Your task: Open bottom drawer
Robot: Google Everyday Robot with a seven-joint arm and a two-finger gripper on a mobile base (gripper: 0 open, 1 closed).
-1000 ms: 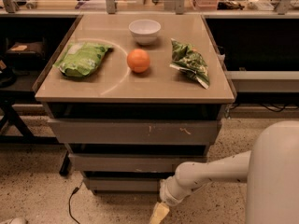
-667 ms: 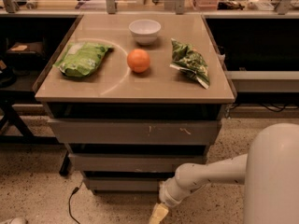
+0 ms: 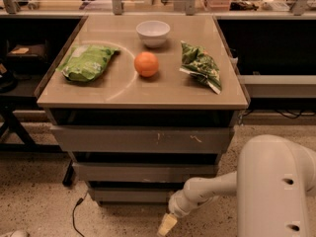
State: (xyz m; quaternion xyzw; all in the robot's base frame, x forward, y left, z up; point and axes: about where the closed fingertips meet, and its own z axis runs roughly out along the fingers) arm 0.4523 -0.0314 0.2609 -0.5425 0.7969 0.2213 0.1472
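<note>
The arm has shifted since the earlier frames: the end effector is lower, while the objects lie as they did. The end effector [image 3: 167, 225] hangs near the floor, showing as a pale yellowish tip pointing down and to the left, just in front of and below the right part of the bottom drawer [image 3: 129, 195]; whether it is open or closed cannot be told, and it has hold of nothing that shows. The bottom drawer is the lowest and narrowest of the three grey fronts, sitting beneath the middle drawer [image 3: 145, 172], with only its flat panel in view and no tray showing. Above them, the top drawer [image 3: 140, 139] carries pale scratch marks. On the table [image 3: 143, 95] stand a white bowl [image 3: 153, 32] at the back, an orange [image 3: 146, 64] in the middle, a green bag [image 3: 87, 62] to the left and a darker green bag [image 3: 200, 66] to the right, all apart from one another. The robot's white body [image 3: 276, 186] fills the lower right corner, and a dark cable [image 3: 76, 214] lies on the speckled floor at lower left
</note>
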